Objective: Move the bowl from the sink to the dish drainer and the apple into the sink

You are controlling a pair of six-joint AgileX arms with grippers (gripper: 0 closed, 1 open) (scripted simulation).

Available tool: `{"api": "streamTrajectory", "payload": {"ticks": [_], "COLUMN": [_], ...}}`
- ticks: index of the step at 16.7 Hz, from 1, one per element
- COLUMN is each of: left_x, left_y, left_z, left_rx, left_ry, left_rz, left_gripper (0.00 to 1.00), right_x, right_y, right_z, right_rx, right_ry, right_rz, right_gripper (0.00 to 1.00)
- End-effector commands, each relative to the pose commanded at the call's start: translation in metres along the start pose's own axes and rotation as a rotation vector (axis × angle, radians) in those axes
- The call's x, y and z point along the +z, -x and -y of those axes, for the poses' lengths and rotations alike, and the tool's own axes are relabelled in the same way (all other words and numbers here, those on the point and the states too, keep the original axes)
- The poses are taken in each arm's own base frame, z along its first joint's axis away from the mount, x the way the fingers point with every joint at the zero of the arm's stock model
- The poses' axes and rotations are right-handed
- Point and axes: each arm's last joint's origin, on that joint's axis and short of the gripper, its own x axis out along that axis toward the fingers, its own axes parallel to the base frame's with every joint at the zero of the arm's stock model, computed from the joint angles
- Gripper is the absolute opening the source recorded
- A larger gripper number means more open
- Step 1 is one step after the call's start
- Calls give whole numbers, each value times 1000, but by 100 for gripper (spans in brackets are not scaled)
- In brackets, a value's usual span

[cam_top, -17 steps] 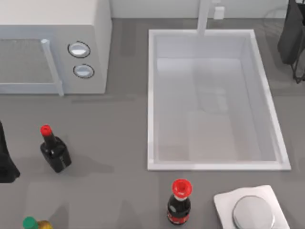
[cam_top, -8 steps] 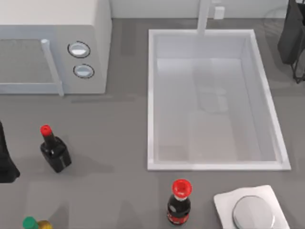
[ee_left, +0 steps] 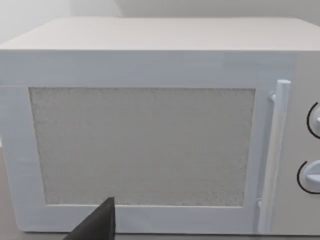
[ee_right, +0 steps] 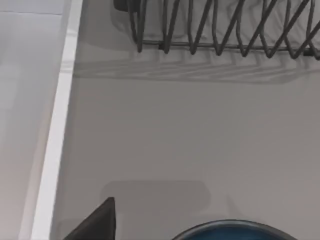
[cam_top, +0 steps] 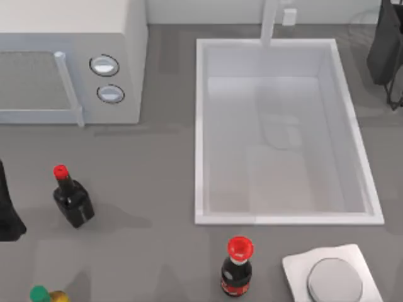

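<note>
On the worktop (cam_top: 157, 189), the sink (cam_top: 200, 126) held nothing. The dish drainer (ee_right: 190, 46) stood just ahead of our right end effector (cam_top: 385, 50). The bowl (ee_right: 230, 231) lay close beneath it, between sink rim and rack. We could not tell its grip. Our left end effector (cam_top: 7, 214) sat parked at the worktop's left edge, its grip equally unclear.

Only the faint reflection on the floor of the sink (cam_top: 352, 151) has shifted slightly, staying under the faucet post (cam_top: 269, 22).
</note>
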Motion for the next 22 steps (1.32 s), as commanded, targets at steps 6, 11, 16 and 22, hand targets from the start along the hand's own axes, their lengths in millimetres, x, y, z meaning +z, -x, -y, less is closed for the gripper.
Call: {"api": "streamTrajectory", "payload": {"ticks": [6,11,16,22], "left_x": [0,0,0,0], "left_y": [0,0,0,0], "left_z": [0,0,0,0], "left_rx": [0,0,0,0], "left_ry": [0,0,0,0], "left_rz": [0,0,0,0], "left_gripper": [100,100,100,100], "right_x": [27,38,44,37], "right_y": [-51,-89,-97,-103], "right_z": [21,41,50,48], "right_rx": [37,99,120,124], "right_ry": [16,0,-7,-1], "right_rz": [-639,-978,-1057,-1054], "right_gripper": [100,100,100,100]}}
